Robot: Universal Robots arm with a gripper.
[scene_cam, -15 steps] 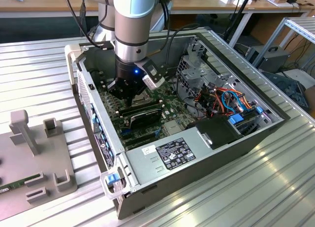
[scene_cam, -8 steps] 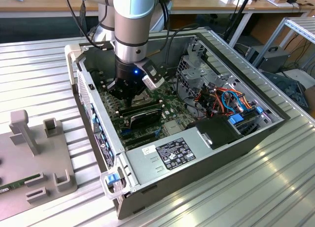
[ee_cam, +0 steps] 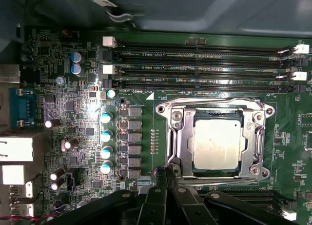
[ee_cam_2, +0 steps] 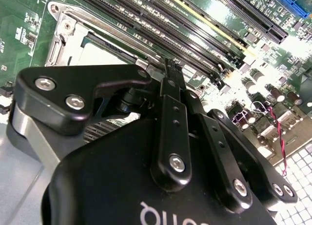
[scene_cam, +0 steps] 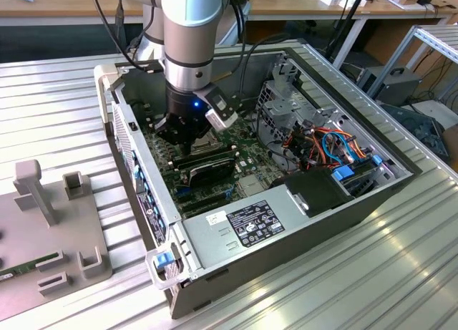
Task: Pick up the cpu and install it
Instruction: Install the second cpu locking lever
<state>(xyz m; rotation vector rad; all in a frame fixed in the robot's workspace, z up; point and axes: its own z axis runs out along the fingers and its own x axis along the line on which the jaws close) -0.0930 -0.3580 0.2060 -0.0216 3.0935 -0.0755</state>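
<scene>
We see a ribbed metal table [scene_cam: 401, 265] spanning the exterior view from left edge to right edge. An open computer case [scene_cam: 286, 222] lies on its side on it, at the centre of the frame. At the lower left, a grey fixture plate [scene_cam: 43, 251] with upright blocks rests flat on the same ribs, just beside the case.

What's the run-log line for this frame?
arm: inside PC case | claw: shut, empty, at socket frame edge | cpu: seated in socket | frame: around cpu
</scene>
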